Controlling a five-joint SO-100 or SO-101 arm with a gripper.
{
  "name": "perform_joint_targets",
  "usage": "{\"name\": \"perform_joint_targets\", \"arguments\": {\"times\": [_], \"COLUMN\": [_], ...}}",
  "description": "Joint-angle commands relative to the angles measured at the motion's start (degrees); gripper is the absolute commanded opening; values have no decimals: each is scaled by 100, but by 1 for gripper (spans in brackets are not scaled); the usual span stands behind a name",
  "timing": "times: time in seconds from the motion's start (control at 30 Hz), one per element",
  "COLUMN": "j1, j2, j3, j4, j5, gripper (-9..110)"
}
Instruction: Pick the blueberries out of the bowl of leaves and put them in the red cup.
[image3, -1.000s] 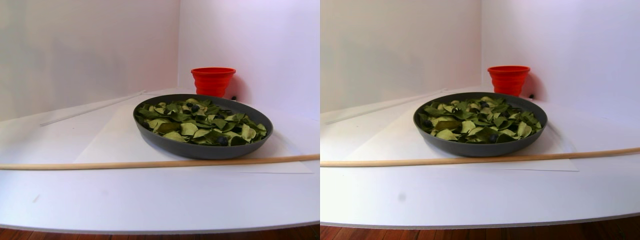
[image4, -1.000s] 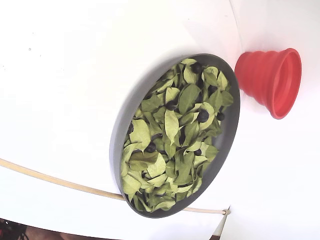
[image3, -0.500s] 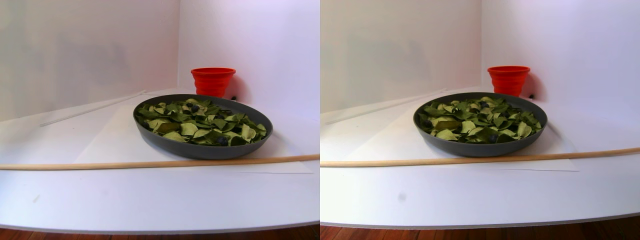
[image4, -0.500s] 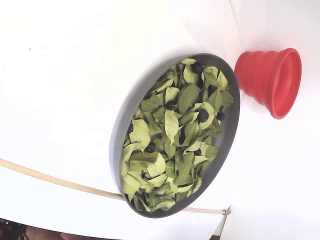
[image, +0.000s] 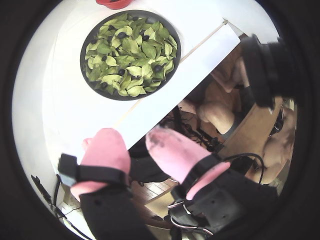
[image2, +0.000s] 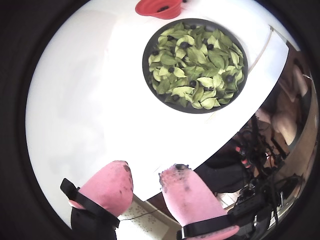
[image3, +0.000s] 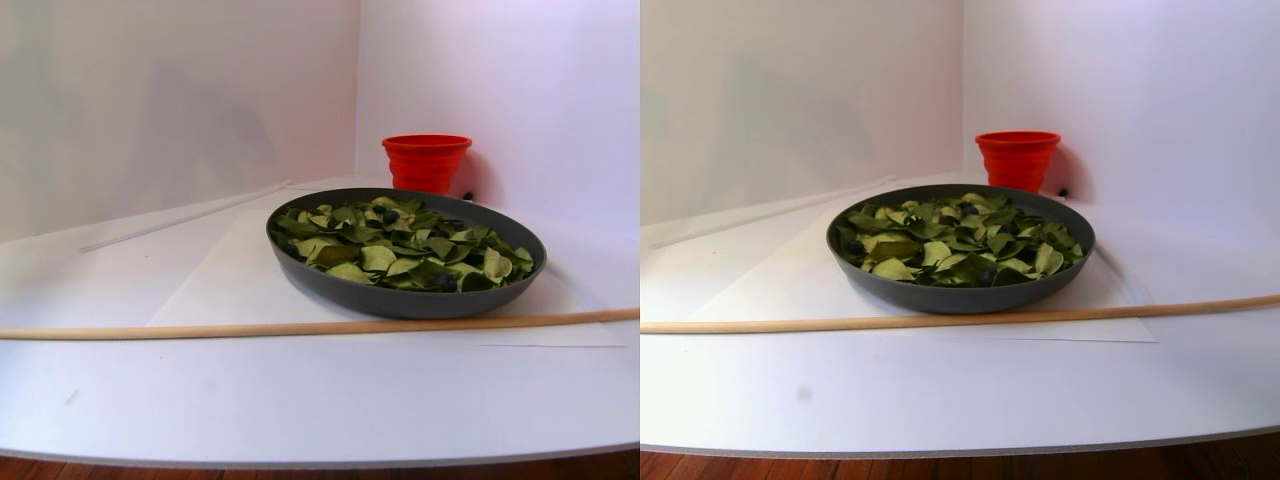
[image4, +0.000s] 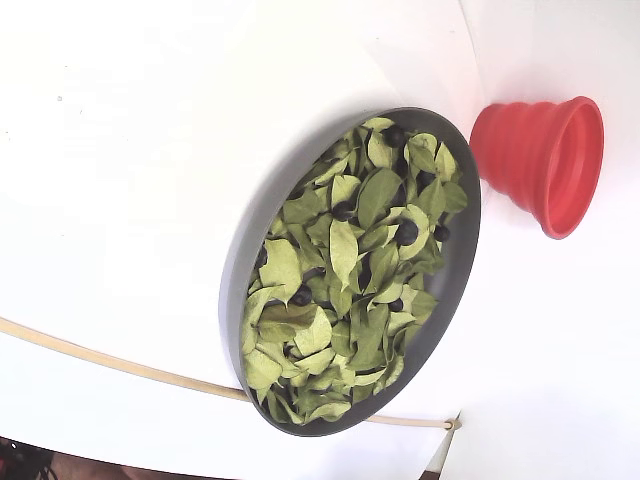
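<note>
Gripper (image2: 146, 175) sits at 6 o'clock in both wrist views, well back from the bowl, over the near edge of the white table (image2: 90, 110). Its two pink-covered fingers (image: 172, 150) are spread with a clear gap between them; nothing is held. Dark smudges show on the fingertip pads in a wrist view.

Bowl (image4: 238, 262), dark grey and shallow, lies on the table, filled with green leaves (image4: 345, 250). In a wrist view it sits toward 12 o'clock (image: 86, 70); in another, toward 1 o'clock (image2: 145, 70). Blueberries (image4: 405, 232) are scattered among the leaves, several on top, some half covered. The stereo pair shows one near the front rim (image3: 444, 282).

Red cup (image4: 535, 160) stands just beyond the bowl, close to its rim but apart from it; in the fixed view it is at 2 o'clock of the bowl. In a wrist view it sits at 12 o'clock (image2: 160, 7), and dark spots show inside it; I cannot tell what they are.

A thin wooden rod (image3: 250, 328) lies across the table on the near side of the bowl, by its base; whether it touches I cannot tell. White walls (image3: 180, 100) back the scene.
</note>
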Motion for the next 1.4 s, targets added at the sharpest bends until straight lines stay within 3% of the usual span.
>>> {"name": "perform_joint_targets", "arguments": {"times": [0.0,0.47,1.37], "j1": [-18,343,896], "j2": [-62,-387,-1652], "j3": [-44,659,1248], "j4": [-167,-1160,-3023], "j5": [-343,-1538,-2689], "gripper": [12,13,14]}}
